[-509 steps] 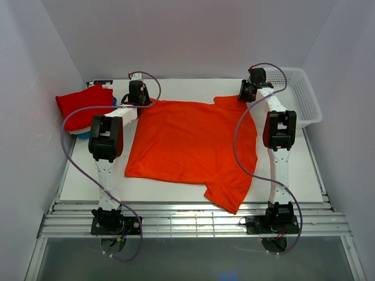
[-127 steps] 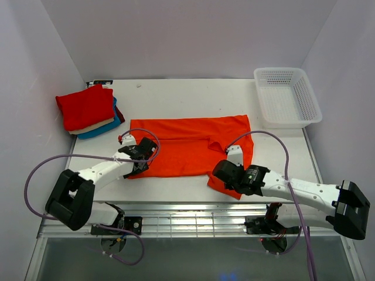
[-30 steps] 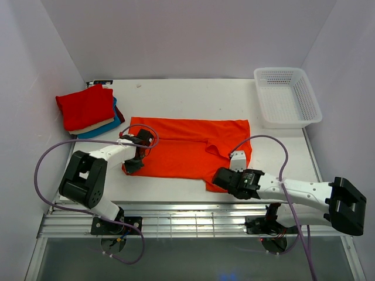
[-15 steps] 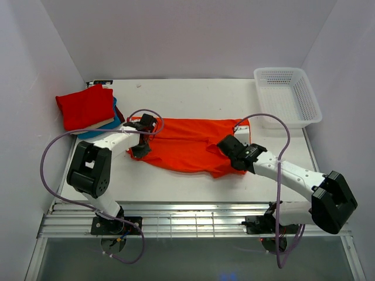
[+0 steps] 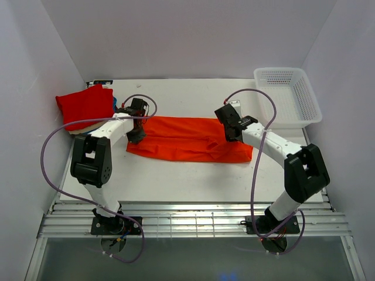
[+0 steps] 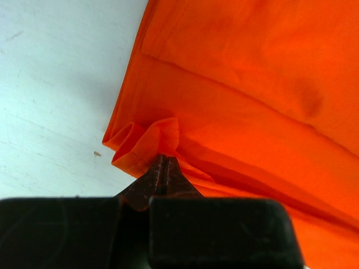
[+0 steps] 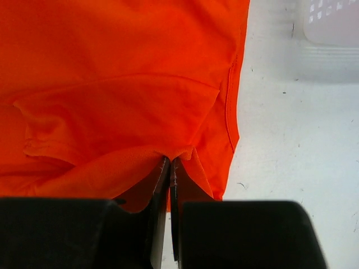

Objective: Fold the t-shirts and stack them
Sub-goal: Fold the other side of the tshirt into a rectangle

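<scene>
Both sets of fingers are busy with the orange t-shirt [image 5: 187, 142] here. My left fingers [image 6: 161, 171] are pinched shut on a bunched bit of hem at its left end. My right fingers [image 7: 165, 174] are clamped on a fold of cloth near its right edge. The shirt itself lies as a long folded strip across the middle of the worktop [image 5: 193, 175]. A red t-shirt [image 5: 85, 105] tops the folded stack at far left, and the basket [image 5: 290, 70] sits far right.

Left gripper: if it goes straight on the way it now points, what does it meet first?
The orange t-shirt: the left gripper pinches its hem, and more folded cloth lies ahead, probably on the table.
</scene>
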`<move>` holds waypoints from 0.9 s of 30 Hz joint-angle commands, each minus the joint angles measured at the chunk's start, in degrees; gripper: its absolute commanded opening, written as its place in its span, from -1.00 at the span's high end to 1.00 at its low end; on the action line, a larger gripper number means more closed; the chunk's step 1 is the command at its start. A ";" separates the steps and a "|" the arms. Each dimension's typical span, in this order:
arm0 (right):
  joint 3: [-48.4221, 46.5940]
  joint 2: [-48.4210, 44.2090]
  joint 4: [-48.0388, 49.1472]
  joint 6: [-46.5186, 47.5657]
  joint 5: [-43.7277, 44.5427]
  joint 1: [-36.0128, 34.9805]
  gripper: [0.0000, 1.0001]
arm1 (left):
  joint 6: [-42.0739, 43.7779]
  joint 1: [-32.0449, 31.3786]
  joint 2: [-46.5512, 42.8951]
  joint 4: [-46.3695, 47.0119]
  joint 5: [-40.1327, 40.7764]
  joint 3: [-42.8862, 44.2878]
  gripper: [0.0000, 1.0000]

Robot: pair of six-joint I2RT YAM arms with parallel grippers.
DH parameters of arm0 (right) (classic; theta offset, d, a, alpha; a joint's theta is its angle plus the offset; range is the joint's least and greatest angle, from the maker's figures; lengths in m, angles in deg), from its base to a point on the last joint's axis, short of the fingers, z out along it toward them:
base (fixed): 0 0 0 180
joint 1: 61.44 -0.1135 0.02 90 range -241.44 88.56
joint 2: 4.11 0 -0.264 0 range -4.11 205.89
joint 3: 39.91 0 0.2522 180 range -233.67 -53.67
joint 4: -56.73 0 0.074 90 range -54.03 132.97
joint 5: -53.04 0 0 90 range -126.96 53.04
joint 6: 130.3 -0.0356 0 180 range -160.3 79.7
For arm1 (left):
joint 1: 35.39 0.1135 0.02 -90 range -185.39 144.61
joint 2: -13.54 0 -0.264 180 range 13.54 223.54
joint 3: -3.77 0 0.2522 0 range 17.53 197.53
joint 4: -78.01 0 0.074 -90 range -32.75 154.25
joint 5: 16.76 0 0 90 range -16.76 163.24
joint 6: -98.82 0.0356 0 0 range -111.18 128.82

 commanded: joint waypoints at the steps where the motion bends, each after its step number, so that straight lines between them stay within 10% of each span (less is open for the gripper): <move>1: -4.16 2.14 0.94 3.79 -1.28 1.39 0.85 | 2.00 0.81 -0.28 -0.27 -0.77 3.44 1.00; 27: -12.16 12.69 1.90 9.16 -3.13 8.51 0.85 | 5.25 3.98 11.32 1.66 -2.00 12.76 1.00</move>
